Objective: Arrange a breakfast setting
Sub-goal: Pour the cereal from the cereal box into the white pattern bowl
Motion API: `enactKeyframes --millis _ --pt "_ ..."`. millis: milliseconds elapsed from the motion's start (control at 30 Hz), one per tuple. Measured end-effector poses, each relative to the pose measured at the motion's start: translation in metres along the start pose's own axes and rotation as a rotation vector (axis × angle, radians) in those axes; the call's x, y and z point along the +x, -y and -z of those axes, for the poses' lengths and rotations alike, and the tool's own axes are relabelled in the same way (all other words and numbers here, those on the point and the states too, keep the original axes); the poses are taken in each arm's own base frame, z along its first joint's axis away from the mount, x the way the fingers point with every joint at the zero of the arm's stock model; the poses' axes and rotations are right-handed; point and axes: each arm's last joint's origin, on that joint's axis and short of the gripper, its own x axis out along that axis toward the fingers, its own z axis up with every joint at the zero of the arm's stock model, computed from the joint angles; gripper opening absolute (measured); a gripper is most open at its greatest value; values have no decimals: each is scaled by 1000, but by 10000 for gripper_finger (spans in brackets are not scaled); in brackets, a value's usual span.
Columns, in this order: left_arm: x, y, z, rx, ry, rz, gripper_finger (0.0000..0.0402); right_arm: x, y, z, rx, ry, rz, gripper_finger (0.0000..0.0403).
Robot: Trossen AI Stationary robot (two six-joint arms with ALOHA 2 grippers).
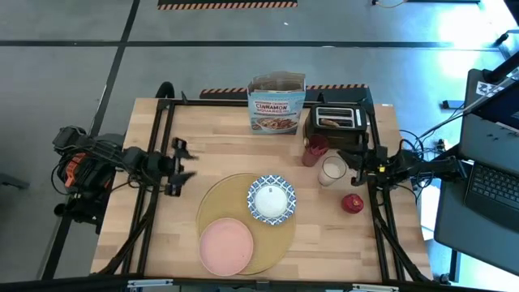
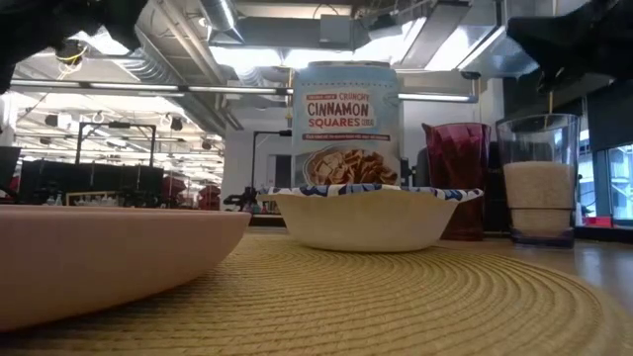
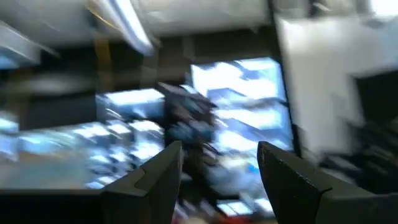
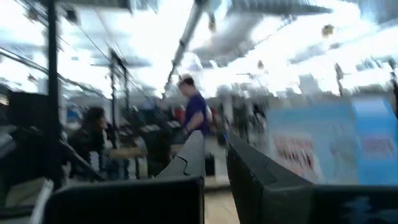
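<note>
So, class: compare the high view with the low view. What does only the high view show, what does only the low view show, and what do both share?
Only the high view shows the red apple, the black toaster and the left pincer open at the table's left.

Only the low view shows the room beyond the table, with its ceiling lights.

Both share the placemat, pink plate, patterned bowl, cereal box, red cup, milk glass and right pincer.
</note>
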Motion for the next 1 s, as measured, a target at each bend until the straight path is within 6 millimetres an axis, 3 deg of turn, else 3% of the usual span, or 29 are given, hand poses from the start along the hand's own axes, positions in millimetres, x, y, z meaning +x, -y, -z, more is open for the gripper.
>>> enactKeyframes --millis 133,267,367,567,800,1000 --pt "18 -4 -26 8 79 -15 202 -2 -1 -18 -113 204 -89 37" --pt "55 -3 -42 96 -136 78 202 -7 -3 -36 -244 425 -160 37" --pt "85 -7 -41 184 -305 26 202 -12 -3 -47 -367 581 -196 37" --pt "138 -24 -33 288 -378 -31 202 -10 -3 -66 -569 650 -163 37" --pt "181 -85 -16 278 -432 -116 202 12 -10 -65 -753 535 -227 37" --pt "177 -152 1 227 -488 -252 202 34 -15 -68 -822 466 -258 37"
